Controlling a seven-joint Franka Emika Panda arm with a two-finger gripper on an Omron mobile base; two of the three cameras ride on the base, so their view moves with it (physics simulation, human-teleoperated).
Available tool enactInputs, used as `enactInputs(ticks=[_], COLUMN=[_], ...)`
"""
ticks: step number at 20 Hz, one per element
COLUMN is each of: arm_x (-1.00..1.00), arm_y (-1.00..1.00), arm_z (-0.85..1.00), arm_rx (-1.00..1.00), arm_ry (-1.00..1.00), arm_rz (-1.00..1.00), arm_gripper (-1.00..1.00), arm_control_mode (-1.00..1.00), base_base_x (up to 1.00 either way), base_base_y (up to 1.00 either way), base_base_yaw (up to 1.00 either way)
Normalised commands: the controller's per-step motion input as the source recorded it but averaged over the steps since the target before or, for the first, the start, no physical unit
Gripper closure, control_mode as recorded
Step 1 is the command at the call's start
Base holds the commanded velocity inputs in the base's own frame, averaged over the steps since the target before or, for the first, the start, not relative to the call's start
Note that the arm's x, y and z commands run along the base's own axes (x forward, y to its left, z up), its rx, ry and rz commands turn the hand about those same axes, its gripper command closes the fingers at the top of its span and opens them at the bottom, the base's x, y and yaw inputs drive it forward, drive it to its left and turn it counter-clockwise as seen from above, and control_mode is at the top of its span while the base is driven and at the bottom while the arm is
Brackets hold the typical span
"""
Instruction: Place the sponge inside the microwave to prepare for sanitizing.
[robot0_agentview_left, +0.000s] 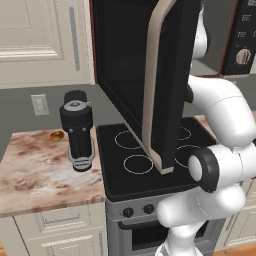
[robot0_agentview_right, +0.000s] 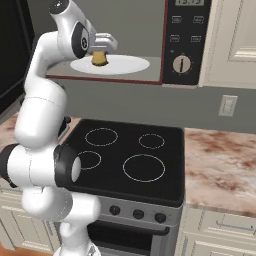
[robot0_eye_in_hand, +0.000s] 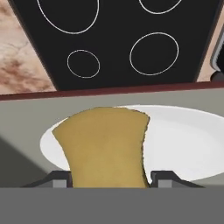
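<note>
Holding sponge (robot0_eye_in_hand: 105, 146) betw. fingers (robot0_eye_in_hand: 61, 179) of gripper (robot0_agentview_right: 100, 55), inside microwave (robot0_agentview_right: 186, 45), above white turntable plate (robot0_eye_in_hand: 183, 140), stovetop (robot0_eye_in_hand: 127, 39) at 12 o'clock.

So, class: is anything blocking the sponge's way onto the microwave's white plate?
Nothing visible. The microwave door is swung open, and the gripper holds the sponge inside the cavity, directly over the bare white plate.

One sponge (robot0_eye_in_hand: 105, 146); one microwave (robot0_agentview_right: 187, 45); four burners (robot0_agentview_right: 144, 167).
</note>
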Motion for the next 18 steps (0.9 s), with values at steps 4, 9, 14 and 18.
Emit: enactInputs(ticks=[4,9,14,18], arm_x=[0.00,0.00,0.02,0.11], arm_y=[0.00,0.00,0.00,0.00], arm_z=[-0.07,-0.20,-0.27,-0.21], arm_rx=[0.01,0.01,0.00,0.00], arm_ry=[0.00,0.00,0.00,0.00], arm_rz=[0.00,0.00,0.00,0.00], arm_gripper=[1.00,1.00,1.00,1.00], arm_control_mode=[-1.00,-1.00,-1.00,-1.00], base_base_x=[0.00,0.00,0.00,0.00], base_base_y=[0.00,0.00,0.00,0.00], base_base_yaw=[0.00,0.00,0.00,0.00])
